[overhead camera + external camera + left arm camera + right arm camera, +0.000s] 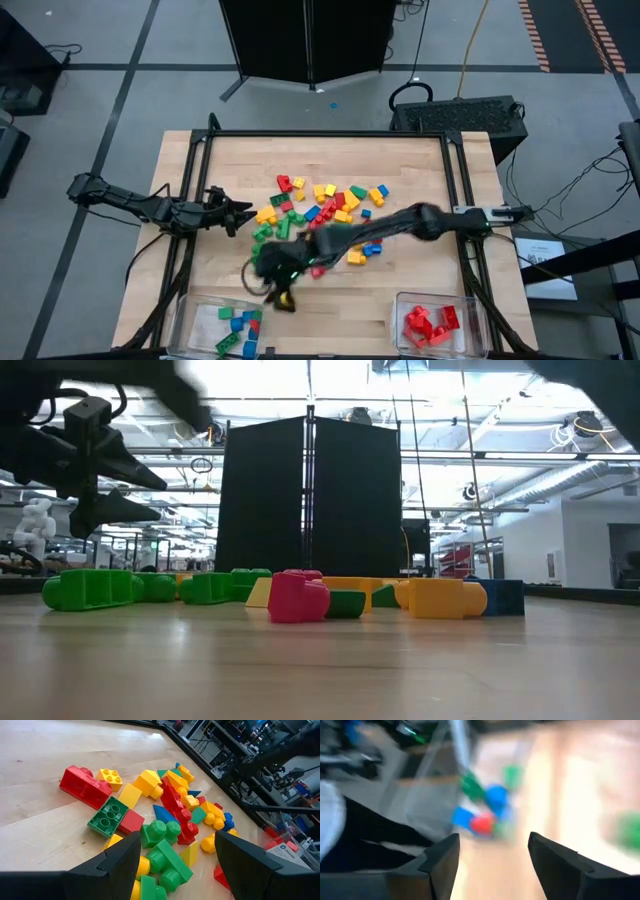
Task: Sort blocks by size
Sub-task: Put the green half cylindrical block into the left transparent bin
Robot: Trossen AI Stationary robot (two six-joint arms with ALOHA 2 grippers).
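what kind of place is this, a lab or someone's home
Most likely a robotics lab or workshop hall, not a home: the low view shows a high ceiling with strip lights, a black partition screen behind the wooden table, and cables across the grey floor.

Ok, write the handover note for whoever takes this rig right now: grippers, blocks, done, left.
Left gripper: open, empty, waiting at the left edge of the pile.
Right gripper: open, nothing seen between its fingers, reached across to the front of the table near the left clear plastic bin.
Small plastic studded blocks: most lie unsorted in a loose pile mid-table.
Done: blue and green blocks sit in the left bin; red blocks sit in the right clear plastic bin.
Left: sort the rest of the pile.
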